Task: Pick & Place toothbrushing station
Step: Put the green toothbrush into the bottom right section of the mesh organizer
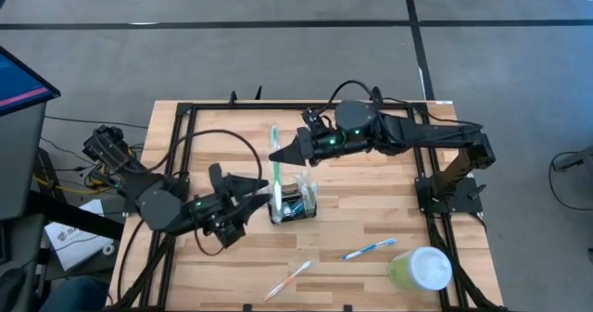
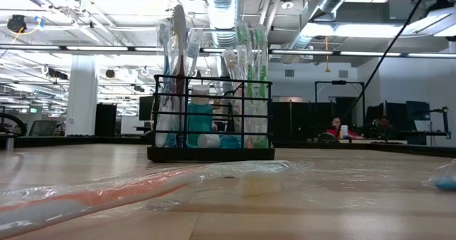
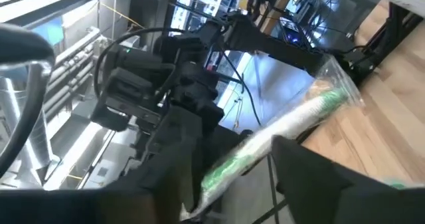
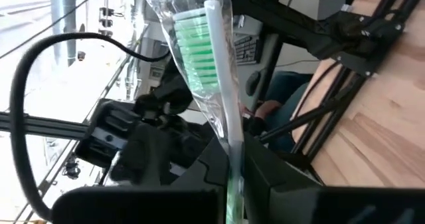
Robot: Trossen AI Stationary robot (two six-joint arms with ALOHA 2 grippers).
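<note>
The small black wire box that holds toothbrushes, the toothbrushing station [image 1: 295, 201], sits in the middle of the high view on the pale wooden table [image 1: 371, 187]. In the low view it stands upright, with several wrapped brushes poking up out of its top.

A green-and-white toothbrush in a clear plastic wrap [image 1: 275, 168] is stretched between the two arms. In the high view its long side runs up and down the frame, right by the left edge of the box.

The right gripper [image 1: 283, 152] reaches in from the upper right. Its jaws are squeezed shut on the upper part of the brush, as its own wrist view shows.

The left gripper [image 1: 259, 186] comes in from the lower left, at the lower part of the same brush. Its jaws look parted in its wrist view, with the brush lying between them. I cannot tell if they touch it.

So it looks like the right arm alone has the brush. The box is just below and to the right of the right jaws. That arm is the nearer one for dropping the brush in.
</note>
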